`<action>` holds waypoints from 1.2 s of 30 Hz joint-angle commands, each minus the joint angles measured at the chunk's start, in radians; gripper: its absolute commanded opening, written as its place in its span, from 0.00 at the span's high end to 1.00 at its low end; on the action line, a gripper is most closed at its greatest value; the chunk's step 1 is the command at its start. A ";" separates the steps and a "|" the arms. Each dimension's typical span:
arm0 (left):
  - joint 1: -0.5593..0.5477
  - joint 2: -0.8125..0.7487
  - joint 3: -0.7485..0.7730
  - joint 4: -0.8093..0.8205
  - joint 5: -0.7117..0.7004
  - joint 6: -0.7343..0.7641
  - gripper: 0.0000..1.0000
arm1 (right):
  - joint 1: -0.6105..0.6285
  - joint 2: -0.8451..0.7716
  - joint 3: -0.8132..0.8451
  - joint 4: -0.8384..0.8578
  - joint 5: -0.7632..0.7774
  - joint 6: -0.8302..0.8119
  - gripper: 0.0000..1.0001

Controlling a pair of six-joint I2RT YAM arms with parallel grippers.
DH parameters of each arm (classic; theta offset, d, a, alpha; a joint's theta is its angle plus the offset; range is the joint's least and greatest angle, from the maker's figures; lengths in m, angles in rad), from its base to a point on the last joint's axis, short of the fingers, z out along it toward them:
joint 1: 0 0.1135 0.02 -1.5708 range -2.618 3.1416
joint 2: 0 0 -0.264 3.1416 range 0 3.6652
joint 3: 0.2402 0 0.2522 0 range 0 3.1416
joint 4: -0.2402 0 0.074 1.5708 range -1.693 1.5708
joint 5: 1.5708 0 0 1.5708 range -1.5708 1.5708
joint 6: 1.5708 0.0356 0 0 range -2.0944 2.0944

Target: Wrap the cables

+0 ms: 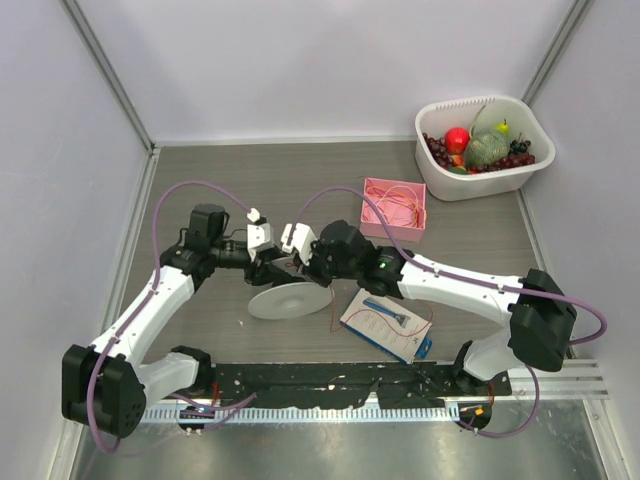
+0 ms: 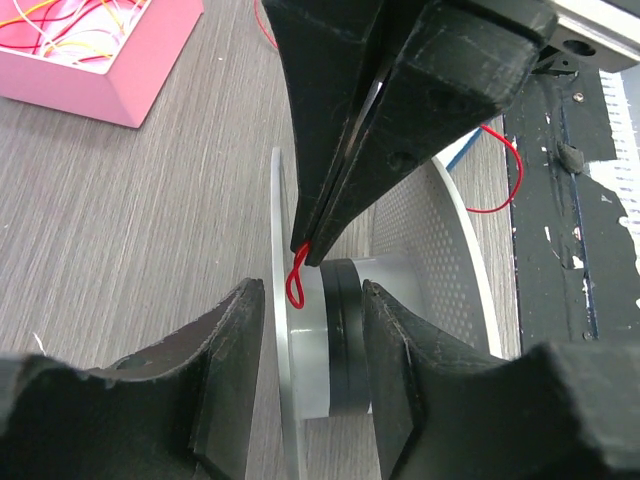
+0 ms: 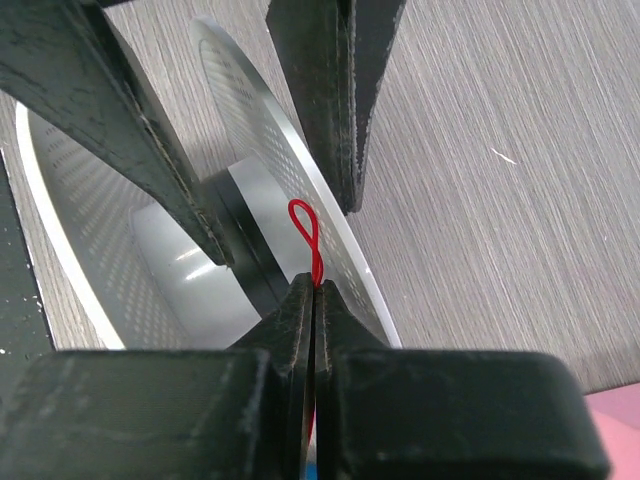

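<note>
A white spool [image 1: 290, 300] with two perforated flanges stands tilted at the table's middle. My left gripper [image 1: 270, 262] straddles one flange and the black-ringed hub [image 2: 312, 350], one finger on each side [image 2: 312, 300], closing on them. My right gripper [image 1: 303, 262] is shut on the thin red wire [image 3: 303, 225]. A small loop of the wire [image 2: 296, 285] sticks out of its tips [image 3: 315, 285], right beside the hub [image 3: 180, 270] between the flanges. The rest of the wire [image 1: 334, 312] trails back toward the near right.
A pink box [image 1: 393, 210] holding more thin wires lies behind the spool and shows in the left wrist view [image 2: 90, 50]. A white tub of fruit [image 1: 485, 145] stands at the back right. A blue-and-white card pack [image 1: 385, 325] lies near right. A black rail [image 1: 330, 385] runs along the near edge.
</note>
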 commanded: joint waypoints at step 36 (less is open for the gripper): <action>-0.019 -0.011 -0.031 0.045 0.001 -0.026 0.85 | 0.027 -0.001 0.011 0.116 0.008 0.056 0.99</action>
